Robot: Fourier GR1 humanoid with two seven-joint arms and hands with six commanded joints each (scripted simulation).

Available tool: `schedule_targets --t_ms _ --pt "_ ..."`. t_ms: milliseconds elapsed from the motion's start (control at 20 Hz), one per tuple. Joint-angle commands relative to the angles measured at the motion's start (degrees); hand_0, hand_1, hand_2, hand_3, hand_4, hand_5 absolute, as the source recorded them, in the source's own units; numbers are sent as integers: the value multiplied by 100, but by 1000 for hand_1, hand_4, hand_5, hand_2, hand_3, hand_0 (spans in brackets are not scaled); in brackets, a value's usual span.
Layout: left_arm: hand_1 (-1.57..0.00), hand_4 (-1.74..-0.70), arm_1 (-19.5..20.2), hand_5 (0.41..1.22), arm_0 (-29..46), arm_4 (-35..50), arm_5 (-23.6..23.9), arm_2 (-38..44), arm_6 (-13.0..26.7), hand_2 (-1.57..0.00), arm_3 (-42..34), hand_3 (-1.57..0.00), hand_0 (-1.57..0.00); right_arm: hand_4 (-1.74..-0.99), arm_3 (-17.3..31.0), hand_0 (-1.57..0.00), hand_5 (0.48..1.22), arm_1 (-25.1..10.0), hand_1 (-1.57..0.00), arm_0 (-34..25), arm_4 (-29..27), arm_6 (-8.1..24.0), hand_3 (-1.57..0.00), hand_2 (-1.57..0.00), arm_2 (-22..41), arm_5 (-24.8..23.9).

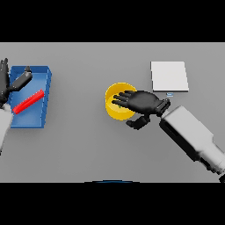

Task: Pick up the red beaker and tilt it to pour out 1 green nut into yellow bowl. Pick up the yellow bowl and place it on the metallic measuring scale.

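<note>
The right hand point(143, 102) is hovering over the yellow bowl point(115, 97), fingers point(122, 100) spread wide across its right half, thumb curling outside the rim. The scale point(169, 76) is lying just up-right. The left hand point(4, 81), relaxed, is idling by the blue tray point(43, 74) with the red beaker point(28, 101).

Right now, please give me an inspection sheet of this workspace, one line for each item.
Surface: grey table, flat.
Job's things: yellow bowl near the middle, on the table; metallic scale to its right, nothing on it; red beaker lying in the blue tray at the left.
Clutter: nothing seen.
Hands: right hand above the bowl, fingers over its opening, thumb beside its rim; left hand at the tray's left edge, fingers straight.
Cables: nothing seen.
Surroundings: nothing seen.
</note>
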Motion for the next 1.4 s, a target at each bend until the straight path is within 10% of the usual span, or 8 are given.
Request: schedule_targets --t_ms 0,750,1050,1350 --pt "1 -739 10 699 30 5 7 7 -29 1 -17 1 1 -1245 134 1 730 75 1 -103 51 58 1 1 57 34" --pt "1 -750 40 701 15 36 4 58 -111 1 115 1 1 -1302 1082 -26 805 538 -36 -595 92 403 -141 -71 244 573" --pt "1 -756 131 701 66 22 -35 56 -41 1 -93 1 1 -1557 1004 -1109 1096 400 -1100 -607 -54 76 -706 -1081 241 811" --pt "1 -739 105 690 76 -8 -30 16 -19 1 -112 1 1 -1693 949 -1450 1188 352 -1448 -636 -155 229 -1320 -1268 308 889"
